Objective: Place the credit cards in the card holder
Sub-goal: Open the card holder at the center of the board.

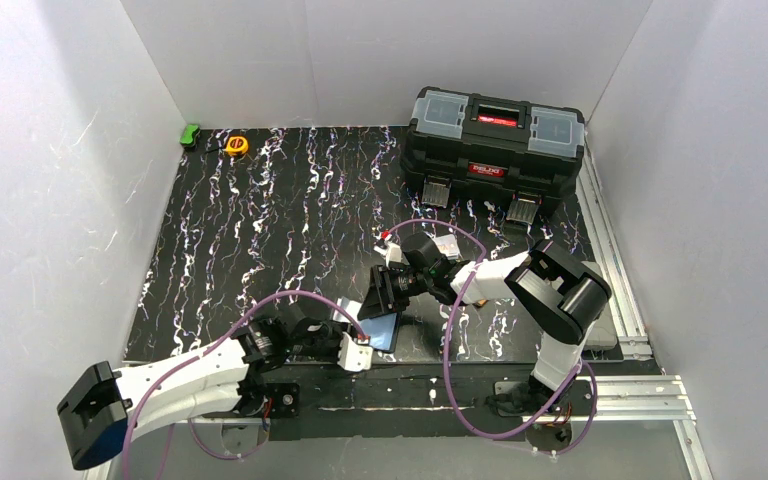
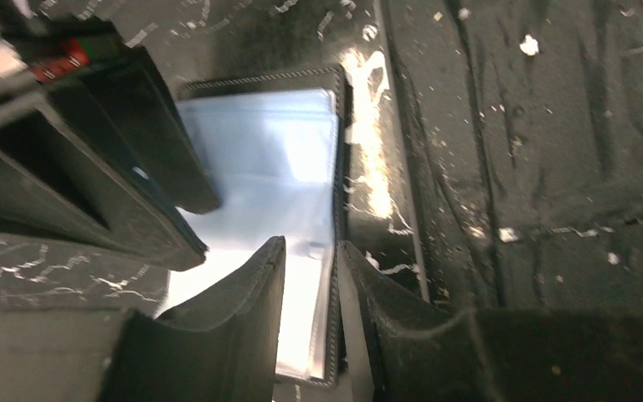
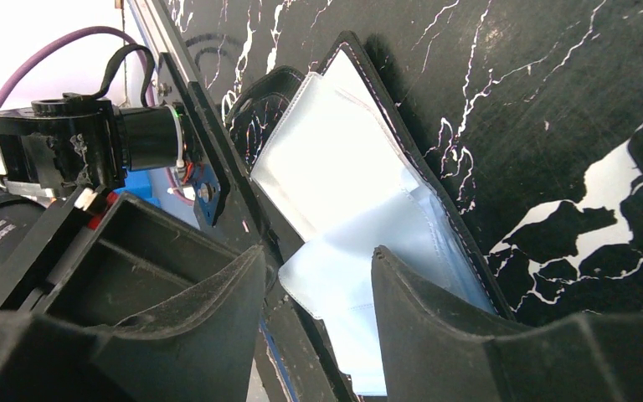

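The card holder (image 1: pixel 384 331) is lying open on the table (image 1: pixel 260 220), near edge, between both arms. The left end effector (image 2: pixel 311 247) is straddling its sleeve edge, slightly apart; the right end effector (image 3: pixel 318 260) is gaping wider above. With nothing clamping them, the sleeves risk flopping shut.

Left arm (image 1: pixel 195 385): white shells and black joints; the end block (image 1: pixel 90 418) farthest from the toolbox (image 1: pixel 495 140) is black with a blue face.
Right arm (image 1: pixel 500 272): white shell with a big black angular elbow, just in front of the toolbox.
Cables (image 1: pixel 447 370): purple, one loop along each arm.
Left tool (image 2: pixel 310 335): matte black wedge fingers, rough surface.
Right tool (image 3: pixel 318 327): same black fingers, with a small red mark (image 2: pixel 63 63) at the root.
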You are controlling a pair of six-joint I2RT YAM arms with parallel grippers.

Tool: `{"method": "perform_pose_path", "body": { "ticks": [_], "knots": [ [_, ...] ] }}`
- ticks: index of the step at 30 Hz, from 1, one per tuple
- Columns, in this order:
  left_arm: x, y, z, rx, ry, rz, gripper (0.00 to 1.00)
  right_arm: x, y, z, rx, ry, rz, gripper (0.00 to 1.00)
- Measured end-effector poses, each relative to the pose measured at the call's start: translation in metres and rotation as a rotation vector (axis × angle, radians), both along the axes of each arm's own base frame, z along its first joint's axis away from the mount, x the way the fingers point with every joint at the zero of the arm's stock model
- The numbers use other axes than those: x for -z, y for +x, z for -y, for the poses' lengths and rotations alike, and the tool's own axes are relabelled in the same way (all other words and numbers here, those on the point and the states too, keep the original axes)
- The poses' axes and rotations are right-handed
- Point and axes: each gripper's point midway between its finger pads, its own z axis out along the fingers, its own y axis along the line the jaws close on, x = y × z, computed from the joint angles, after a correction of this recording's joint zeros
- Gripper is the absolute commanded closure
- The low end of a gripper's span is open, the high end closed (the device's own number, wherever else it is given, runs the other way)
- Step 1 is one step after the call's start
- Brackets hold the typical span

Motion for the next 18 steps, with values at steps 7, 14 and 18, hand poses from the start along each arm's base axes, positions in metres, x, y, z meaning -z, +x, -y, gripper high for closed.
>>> {"method": "perform_pose_path", "body": {
  "ticks": [7, 14, 18],
  "knots": [
    [-0.016, 0.01, 0.02, 0.006, -0.073, 0.095, 0.72, 0.0, 0.0, 0.0, 0.0, 0.0, 0.0, 0.43],
    [-0.006, -0.006, 0.019, 0.058, -0.05, 0.064, 0.71, 0.0, 0.0, 0.0, 0.0, 0.0, 0.0, 0.43],
    [-0.001, -0.011, 0.018, 0.077, -0.031, 0.053, 0.72, 0.0, 0.0, 0.0, 0.0, -0.001, 0.0, 0.43]
  ]
}}
